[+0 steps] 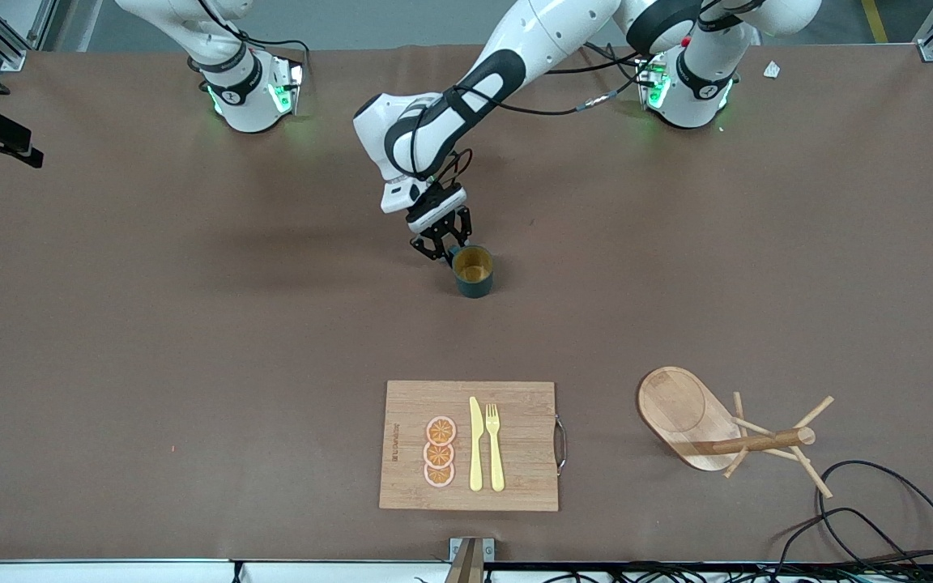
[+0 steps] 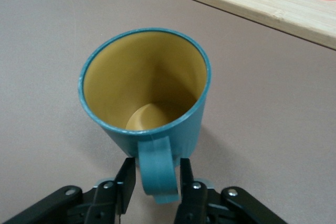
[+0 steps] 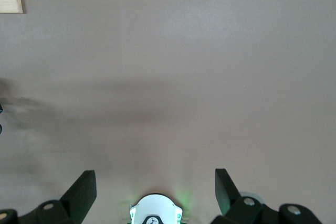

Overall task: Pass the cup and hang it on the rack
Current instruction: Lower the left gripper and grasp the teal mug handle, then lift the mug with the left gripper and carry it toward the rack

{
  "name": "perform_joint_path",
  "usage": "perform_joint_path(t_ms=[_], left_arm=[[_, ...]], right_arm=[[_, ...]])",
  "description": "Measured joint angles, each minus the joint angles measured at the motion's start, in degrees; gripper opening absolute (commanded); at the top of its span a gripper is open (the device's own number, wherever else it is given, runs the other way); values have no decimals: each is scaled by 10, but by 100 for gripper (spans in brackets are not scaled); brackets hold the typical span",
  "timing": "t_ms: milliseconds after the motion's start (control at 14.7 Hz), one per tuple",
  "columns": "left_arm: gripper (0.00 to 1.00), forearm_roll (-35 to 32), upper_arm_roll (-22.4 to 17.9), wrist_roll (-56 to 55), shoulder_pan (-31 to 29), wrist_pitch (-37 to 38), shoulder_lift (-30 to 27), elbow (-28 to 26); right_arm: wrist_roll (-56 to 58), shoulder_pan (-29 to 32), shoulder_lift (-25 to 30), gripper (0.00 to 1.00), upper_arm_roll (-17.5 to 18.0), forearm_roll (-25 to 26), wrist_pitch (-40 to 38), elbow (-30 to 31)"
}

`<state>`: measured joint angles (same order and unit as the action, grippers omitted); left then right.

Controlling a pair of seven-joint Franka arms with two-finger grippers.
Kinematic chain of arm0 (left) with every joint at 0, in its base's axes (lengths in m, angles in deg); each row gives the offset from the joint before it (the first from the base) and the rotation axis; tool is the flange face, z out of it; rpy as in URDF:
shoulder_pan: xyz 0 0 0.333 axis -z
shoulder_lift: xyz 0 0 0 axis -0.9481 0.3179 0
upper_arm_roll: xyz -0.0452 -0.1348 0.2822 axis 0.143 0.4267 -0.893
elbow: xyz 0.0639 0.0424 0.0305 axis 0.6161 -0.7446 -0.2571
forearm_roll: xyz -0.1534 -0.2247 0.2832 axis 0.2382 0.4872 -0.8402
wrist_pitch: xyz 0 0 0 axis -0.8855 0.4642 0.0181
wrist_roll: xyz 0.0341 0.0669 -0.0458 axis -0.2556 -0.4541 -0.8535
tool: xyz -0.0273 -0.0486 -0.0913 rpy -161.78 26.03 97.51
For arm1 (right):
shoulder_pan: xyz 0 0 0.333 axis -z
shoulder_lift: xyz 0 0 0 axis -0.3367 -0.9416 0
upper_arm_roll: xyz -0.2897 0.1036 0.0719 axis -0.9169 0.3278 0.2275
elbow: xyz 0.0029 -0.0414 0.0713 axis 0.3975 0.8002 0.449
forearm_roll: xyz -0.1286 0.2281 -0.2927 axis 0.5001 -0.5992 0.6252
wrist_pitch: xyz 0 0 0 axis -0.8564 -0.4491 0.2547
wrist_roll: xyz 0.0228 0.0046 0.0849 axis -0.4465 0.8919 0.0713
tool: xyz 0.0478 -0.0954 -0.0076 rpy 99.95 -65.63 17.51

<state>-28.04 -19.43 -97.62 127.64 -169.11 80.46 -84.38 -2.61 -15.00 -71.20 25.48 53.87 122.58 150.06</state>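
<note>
- Left gripper [image 1: 449,247] is low at mid-counter, directly beside the cup [image 1: 473,272], on the side that faces the robots' bases. In the left wrist view the left gripper [image 2: 153,184] has one finger [image 2: 125,182] on each side of the loop handle [image 2: 156,169]; the gap is narrow, pads at or almost at the handle's flanks. Whether they already press it I cannot tell, so no firm grip is recorded.
- Key relation: the handle points straight back at the left gripper, with its loop standing vertical between the jaws. The cup body lies on from the fingertips, toward the front camera. The cup's long axis is upright, mouth up.
- Left arm is plainly the nearer; its gripper is at the cup.
- Right gripper [image 3: 155,190] is fully spread and holds nothing, over bare counter [image 3: 210,51]. This arm waits.
- Cup: dark teal outside, mustard-yellow inside, empty, standing on the counter.
- Rack [image 1: 713,429] stands nearer the front camera than the cup, toward the left arm's end, well apart from it. Pegs are bare.
- Cutting board [image 1: 470,445] with knife, fork and orange slices lies beside the rack, nearer the front camera than the cup.
</note>
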Motion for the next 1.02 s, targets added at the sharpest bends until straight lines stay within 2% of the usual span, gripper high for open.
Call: perform_joint_path(t_ms=[136,407,611,814,1018], left_arm=[[18,0,0,0,0,1,0,1],[11,0,0,14,-1,13,-1,9],[10,1,-1,28,-6,21,-12,17],[10,28,-1,53,-29,23,-48,24],[10,100,-1,114,-69,25,-116,31]], right_arm=[[-1,0,0,100,1,0,1,2],[-2,0,0,100,3,0,1,3],[-4,0,0,100,4,-1,1,3],[-4,-1,1,100,7,-15,1,3],[-4,-8,1,100,11,-18,1,3]])
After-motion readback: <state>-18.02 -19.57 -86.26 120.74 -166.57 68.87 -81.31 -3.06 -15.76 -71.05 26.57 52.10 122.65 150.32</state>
